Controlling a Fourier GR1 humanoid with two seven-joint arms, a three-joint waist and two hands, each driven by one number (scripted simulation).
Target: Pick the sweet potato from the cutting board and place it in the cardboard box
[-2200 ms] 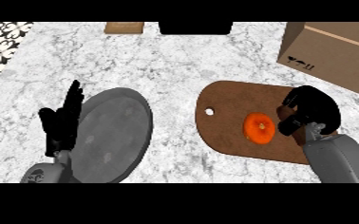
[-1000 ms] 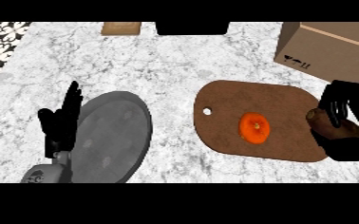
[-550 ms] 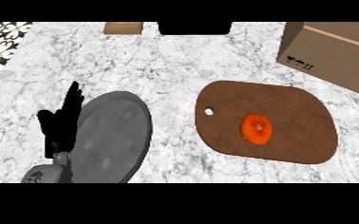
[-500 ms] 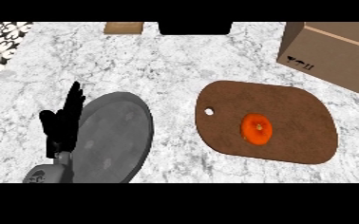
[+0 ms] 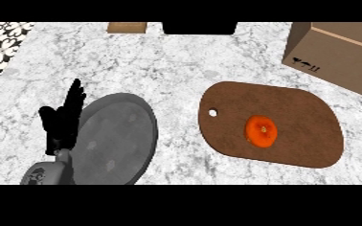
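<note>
Left robot hand [image 5: 62, 119] open, apparently empty.

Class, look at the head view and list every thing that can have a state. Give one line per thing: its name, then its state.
orange fruit: lying on the cutting board, not held.
cutting board: flat on the counter, carrying the orange fruit.
cardboard box: at the far right, partly cut off; its inside does not show.
grey plate: on the counter, nothing on it.
left hand: open, fingers up, resting beside the plate.
right hand: not in view.
</note>
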